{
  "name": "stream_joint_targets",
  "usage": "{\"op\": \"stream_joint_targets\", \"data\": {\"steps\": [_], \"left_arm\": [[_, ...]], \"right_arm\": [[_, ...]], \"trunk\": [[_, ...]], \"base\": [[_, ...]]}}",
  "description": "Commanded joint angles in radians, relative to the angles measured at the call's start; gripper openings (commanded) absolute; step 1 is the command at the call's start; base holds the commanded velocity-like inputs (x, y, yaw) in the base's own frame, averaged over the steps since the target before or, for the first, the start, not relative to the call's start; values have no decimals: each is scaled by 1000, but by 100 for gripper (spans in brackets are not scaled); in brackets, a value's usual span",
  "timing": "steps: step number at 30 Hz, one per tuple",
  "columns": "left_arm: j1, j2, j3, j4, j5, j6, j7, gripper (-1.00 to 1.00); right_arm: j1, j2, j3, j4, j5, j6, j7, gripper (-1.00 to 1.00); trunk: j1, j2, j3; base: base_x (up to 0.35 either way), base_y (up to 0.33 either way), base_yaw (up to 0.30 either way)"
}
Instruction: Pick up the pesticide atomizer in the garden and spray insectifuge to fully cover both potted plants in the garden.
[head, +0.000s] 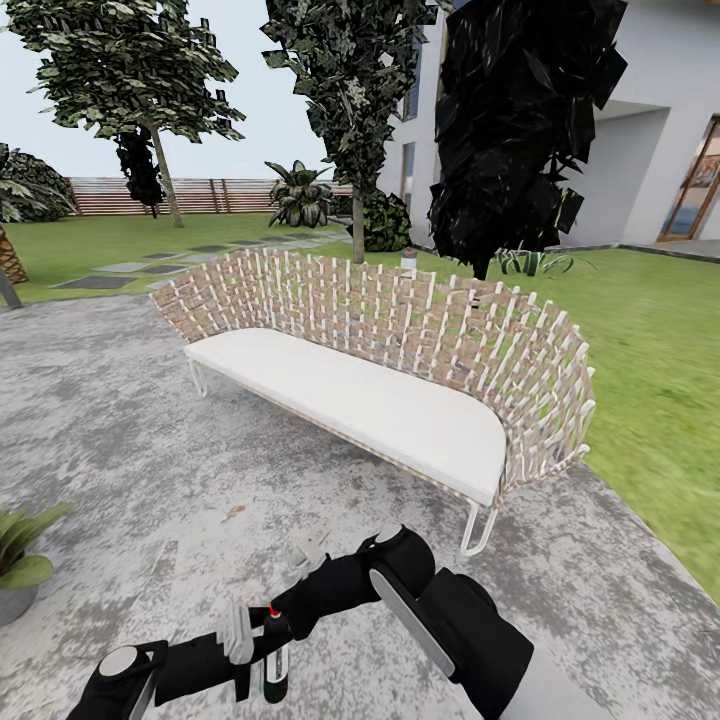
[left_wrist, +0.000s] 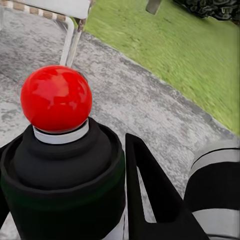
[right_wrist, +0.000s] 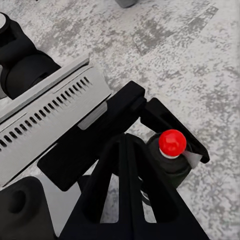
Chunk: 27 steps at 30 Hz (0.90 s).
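Upright, pesticide atomizer (head: 276, 668) clamped in left claw (head: 262, 650)

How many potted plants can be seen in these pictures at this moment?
1. A potted plant with broad green leaves in a grey pot stands at the left edge of the head view, on the stone patio. It is cut off by the frame; others may stand outside the view.

Both arms low in head view, crossing in front of trunk. Left gripper (head: 262, 640) clamped around the pesticide atomizer (head: 275, 668), bottle upright, red tip up. Right arm (head: 400, 590) bent across toward it; right gripper (right_wrist: 127, 155) fingers pressed together, just beside the bottle.
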<state>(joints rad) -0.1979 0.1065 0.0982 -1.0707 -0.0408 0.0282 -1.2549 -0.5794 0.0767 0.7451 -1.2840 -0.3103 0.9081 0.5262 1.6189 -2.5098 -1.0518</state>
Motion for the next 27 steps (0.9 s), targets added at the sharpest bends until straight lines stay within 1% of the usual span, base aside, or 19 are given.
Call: {"op": "stream_joint_targets", "data": {"steps": [1,5,9,20,27], "left_arm": [[0,0,0,-1,0,-1,0,-100],[0,-1,0,-1,1,-3,-5,-100],[0,1,2,-2,2,-7,-51,-100],[0,1,6,-3,5,-11,-86,-100],[0,0,8,-24,6,-11,-128,-100]], "right_arm": [[0,0,0,0,0,0,0,-100],[0,0,-1,0,0,0,0,-100],[0,0,-2,0,0,0,0,-100],[0,0,-4,4,-2,-1,-3,-100],[0,0,-4,41,-1,-2,-4,-100]], "trunk": [[0,0,0],[0,0,0],[0,0,0],[0,0,0],[0,0,0]], "base": [[0,0,0],[0,0,0],[0,0,0],[0,0,0],[0,0,0]]}}
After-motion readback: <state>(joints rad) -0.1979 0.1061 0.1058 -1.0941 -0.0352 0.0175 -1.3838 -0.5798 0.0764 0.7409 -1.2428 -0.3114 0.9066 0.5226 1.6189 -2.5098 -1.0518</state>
